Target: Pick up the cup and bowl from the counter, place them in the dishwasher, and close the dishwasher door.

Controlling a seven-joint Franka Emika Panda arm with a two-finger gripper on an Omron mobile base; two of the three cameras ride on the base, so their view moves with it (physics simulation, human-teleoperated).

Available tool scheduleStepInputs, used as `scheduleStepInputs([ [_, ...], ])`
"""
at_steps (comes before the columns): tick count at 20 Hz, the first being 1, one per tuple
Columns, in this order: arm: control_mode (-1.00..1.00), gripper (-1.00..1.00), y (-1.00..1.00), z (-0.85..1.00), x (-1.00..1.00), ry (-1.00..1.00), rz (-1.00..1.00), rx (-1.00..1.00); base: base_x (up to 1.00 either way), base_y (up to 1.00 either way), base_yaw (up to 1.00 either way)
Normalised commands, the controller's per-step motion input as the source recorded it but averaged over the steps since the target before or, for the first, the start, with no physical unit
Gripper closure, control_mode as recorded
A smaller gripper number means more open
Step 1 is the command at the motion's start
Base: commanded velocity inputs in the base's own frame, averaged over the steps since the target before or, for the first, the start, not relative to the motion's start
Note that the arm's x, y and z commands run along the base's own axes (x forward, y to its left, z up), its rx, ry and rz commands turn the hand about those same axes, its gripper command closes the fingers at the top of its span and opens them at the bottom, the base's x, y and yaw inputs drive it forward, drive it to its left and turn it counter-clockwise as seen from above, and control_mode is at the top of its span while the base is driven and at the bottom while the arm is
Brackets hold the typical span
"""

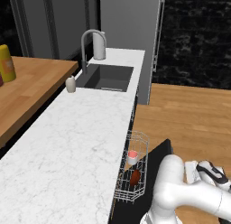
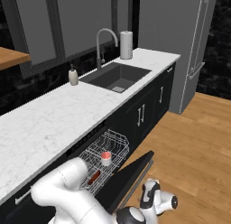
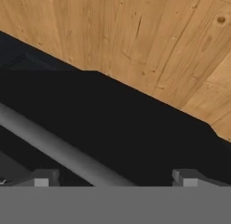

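The cup [image 1: 132, 156] stands upright in the pulled-out wire rack [image 1: 142, 142] of the dishwasher, its salmon inside showing. The dark reddish bowl [image 1: 135, 177] rests on edge in the same rack, nearer to me. The cup [image 2: 106, 158] and bowl [image 2: 94, 177] appear again from the right. The dishwasher door [image 2: 135, 171] hangs open, tilted down over the floor. My gripper [image 3: 115, 180] is open, low beside the door's outer edge; it faces the dark panel [image 3: 135, 128] and its grey handle bar [image 3: 54, 144]. Nothing is between the fingertips [image 3: 43, 178]. The counter [image 1: 76, 137] is bare here.
A sink [image 1: 107, 77] with a faucet [image 1: 90, 40] and a small soap bottle [image 1: 71, 84] lie farther along the counter. A wooden shelf [image 1: 31, 83] runs on the left. Wooden floor [image 1: 189, 119] opens to the right, with a tall fridge [image 2: 180, 42] beyond.
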Motion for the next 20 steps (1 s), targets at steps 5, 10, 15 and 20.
scheduleStepInputs([
  [5,-1.0,-1.0,0.0,-0.63,0.43,-0.03,0.06,0.12,0.0,0.0,0.0],
  [10,-1.0,-1.0,0.22,-0.63,0.2,0.0,0.14,0.11,0.0,0.0,0.0],
  [15,-1.0,-1.0,0.75,-0.28,0.05,-0.01,0.23,0.17,0.0,0.0,0.0],
  [20,-1.0,-1.0,1.0,-0.68,0.0,0.0,0.25,0.14,0.0,0.0,0.0],
])
